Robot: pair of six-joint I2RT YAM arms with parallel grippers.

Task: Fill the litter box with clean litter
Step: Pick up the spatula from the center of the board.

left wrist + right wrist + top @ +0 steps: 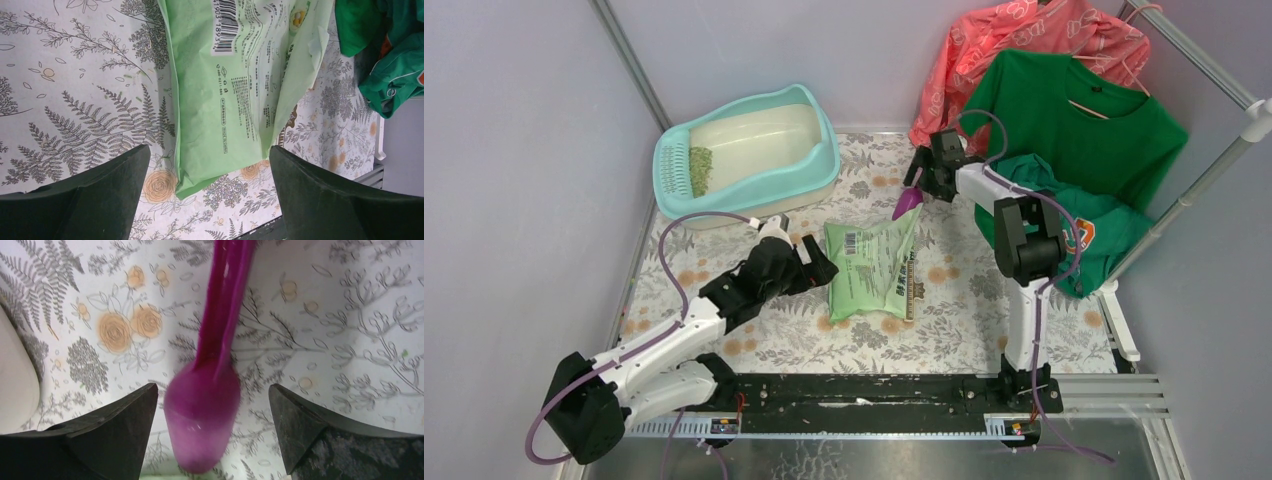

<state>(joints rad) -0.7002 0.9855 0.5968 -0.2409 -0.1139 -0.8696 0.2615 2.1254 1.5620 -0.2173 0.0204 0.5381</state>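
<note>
While both pairs of jaws stand open, the green bag (869,270) lies just ahead of the left jaws, long axis running top-to-bottom in the overhead frame. Upper left sits the litter box (824,165), clean litter (699,170) only by its grate (675,170).

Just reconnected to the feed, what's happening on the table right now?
The left gripper is open at the edge of the green litter bag lying on the table. The right gripper is open around the purple scoop, not clamping it. The litter box holds only a small patch of clean litter by its grate.
</note>
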